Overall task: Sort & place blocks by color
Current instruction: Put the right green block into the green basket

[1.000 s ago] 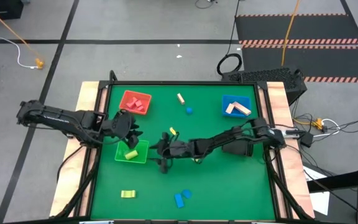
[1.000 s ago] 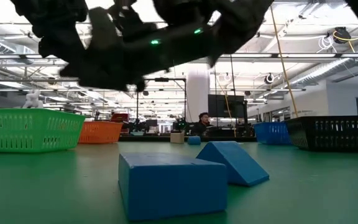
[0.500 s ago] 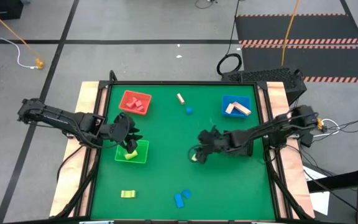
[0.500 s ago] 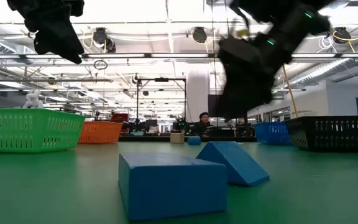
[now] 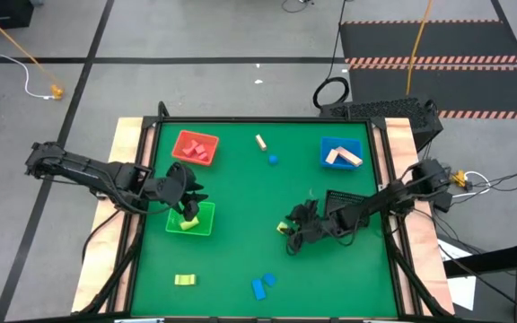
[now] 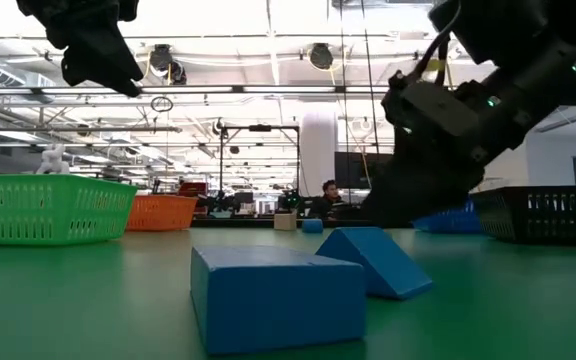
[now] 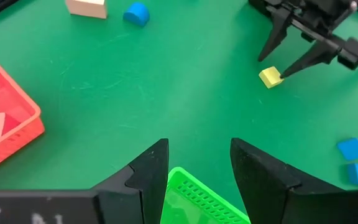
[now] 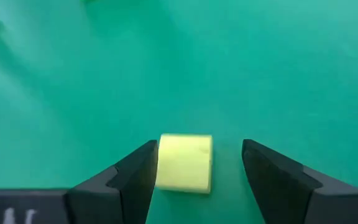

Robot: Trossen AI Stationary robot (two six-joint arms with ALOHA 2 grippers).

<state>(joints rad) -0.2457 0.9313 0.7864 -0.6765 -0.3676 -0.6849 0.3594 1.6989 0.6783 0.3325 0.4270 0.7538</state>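
Observation:
My right gripper is open and low over the table right of centre. Its fingers stand on either side of a small yellow block that lies flat on the green mat. My left gripper is open and empty above the far edge of the green tray, which holds a yellow block. Loose on the mat are another yellow block, two blue blocks, a tan block and a blue round piece. My right gripper comes at the yellow block slanting down from the table's right side. One finger stands right at the block's side, and a gap shows at the other finger. Whether it touches the block I cannot tell.
A red tray with red blocks sits at the far left and a blue tray with tan blocks at the far right. A black mesh basket lies under my right arm. Wooden rails edge the table's left and right sides.
My right gripper has drawn back from the table's middle, beside the green tray, toward the right, then come down and toward the near edge to the small yellow block.

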